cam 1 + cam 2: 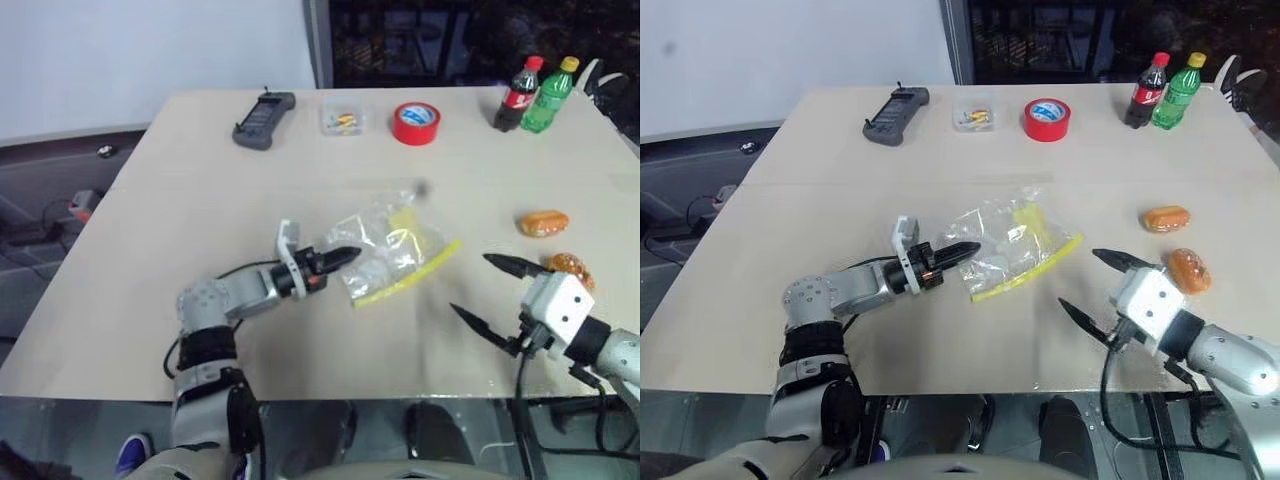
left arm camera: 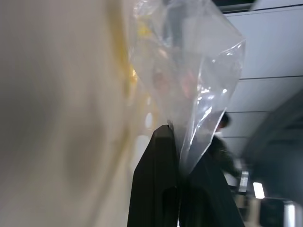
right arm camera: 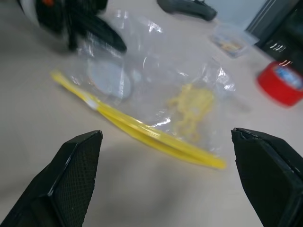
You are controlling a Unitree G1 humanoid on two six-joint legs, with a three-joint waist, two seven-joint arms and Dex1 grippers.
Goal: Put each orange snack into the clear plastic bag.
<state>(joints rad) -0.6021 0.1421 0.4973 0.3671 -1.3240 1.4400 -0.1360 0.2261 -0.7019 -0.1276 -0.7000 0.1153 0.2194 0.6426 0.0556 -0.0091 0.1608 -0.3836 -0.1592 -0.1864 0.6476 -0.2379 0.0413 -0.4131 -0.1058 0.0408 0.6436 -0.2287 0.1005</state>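
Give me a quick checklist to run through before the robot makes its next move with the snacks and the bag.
1. Left tool shut on the clear plastic bag: ok; the left wrist view shows film pinched between its fingers.
2. Right tool open and empty: ok.
3. Both orange snacks reachable on the table: ok; far snack and near snack lie apart beside the right tool.
4. Bag mouth open: cannot tell; the yellow seal strip looks flat.
5. Snacks bagged: not ok, none yet.

The left pincer [image 1: 345,257] is clamped shut, reaching level toward the right, while the right pincer [image 1: 482,290] gapes wide.
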